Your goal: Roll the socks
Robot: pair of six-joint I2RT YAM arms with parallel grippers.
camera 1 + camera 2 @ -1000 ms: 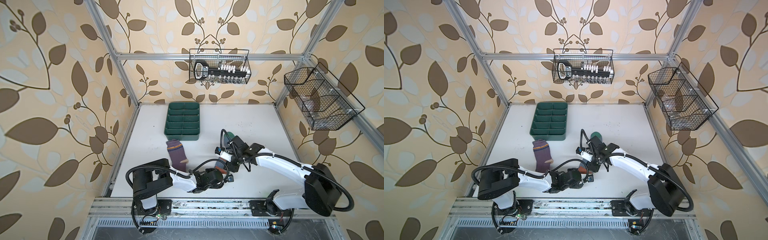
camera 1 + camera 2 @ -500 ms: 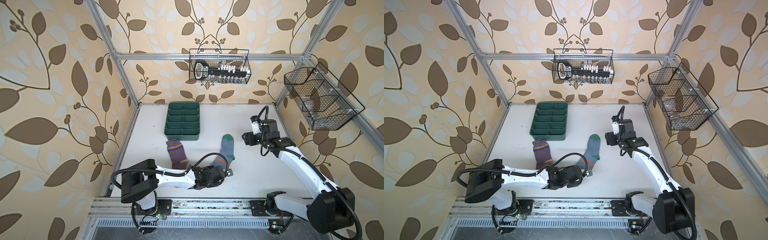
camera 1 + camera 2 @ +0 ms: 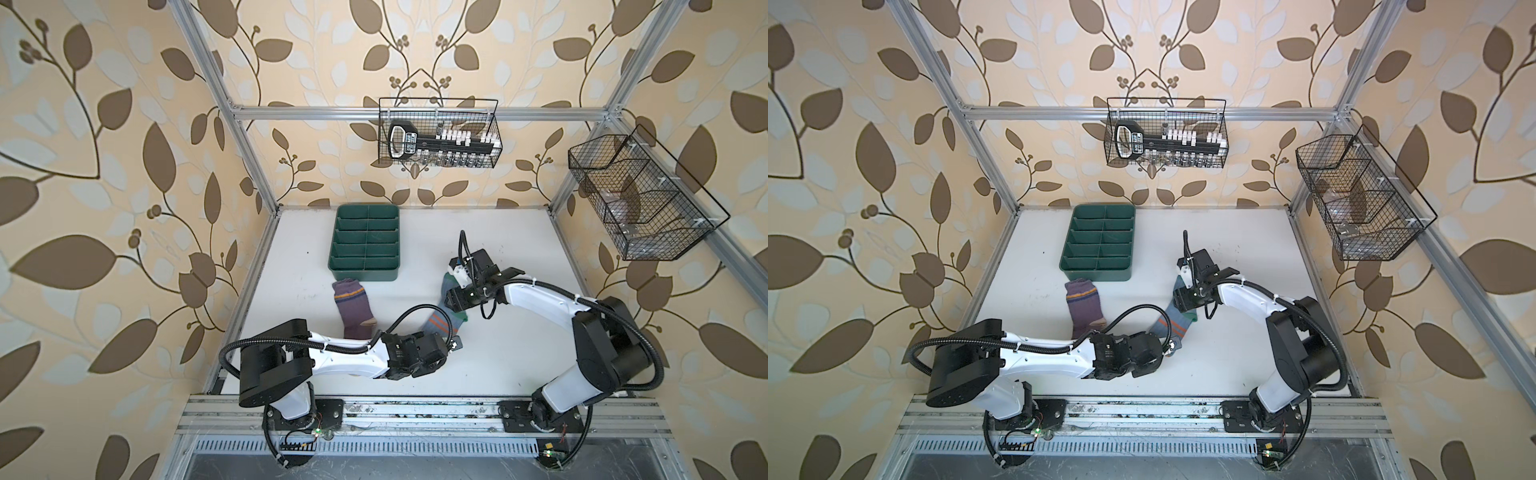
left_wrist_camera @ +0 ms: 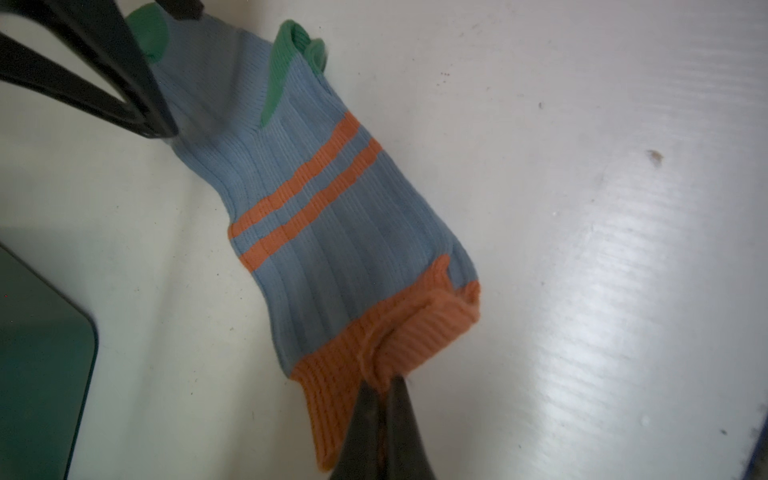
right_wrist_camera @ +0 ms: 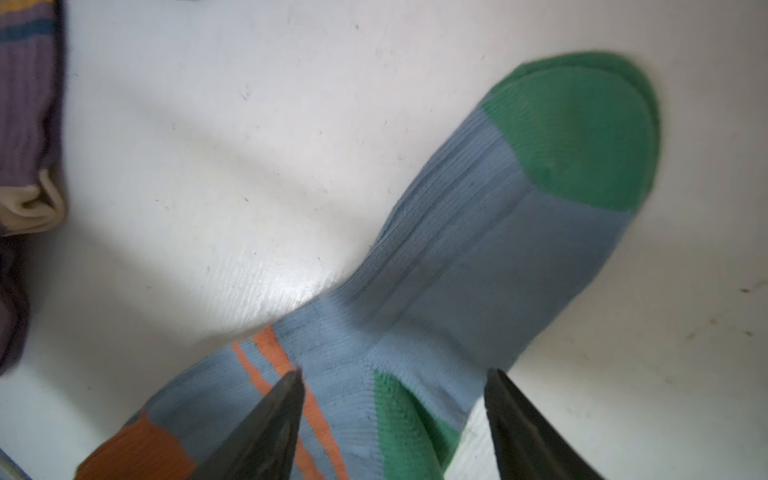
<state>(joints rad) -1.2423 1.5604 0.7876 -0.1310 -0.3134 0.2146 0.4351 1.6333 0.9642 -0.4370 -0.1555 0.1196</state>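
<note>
The grey-blue sock lies stretched on the white table, green toe toward the back, orange cuff toward the front. My left gripper is shut on the bunched orange cuff of this sock. My right gripper hovers open over the sock, one finger over the orange stripes and the other past the green heel, nothing pinched between them. The purple sock lies flat to the left of the grey-blue one, partly under the left arm.
A green divided tray stands behind the purple sock. A wire basket hangs on the back wall, another wire basket on the right wall. The purple sock's tan heel shows in the right wrist view.
The right arm swung away to the back right half a second ago and has come back over the grey-blue sock's heel. The left gripper kept its hold on the cuff.
</note>
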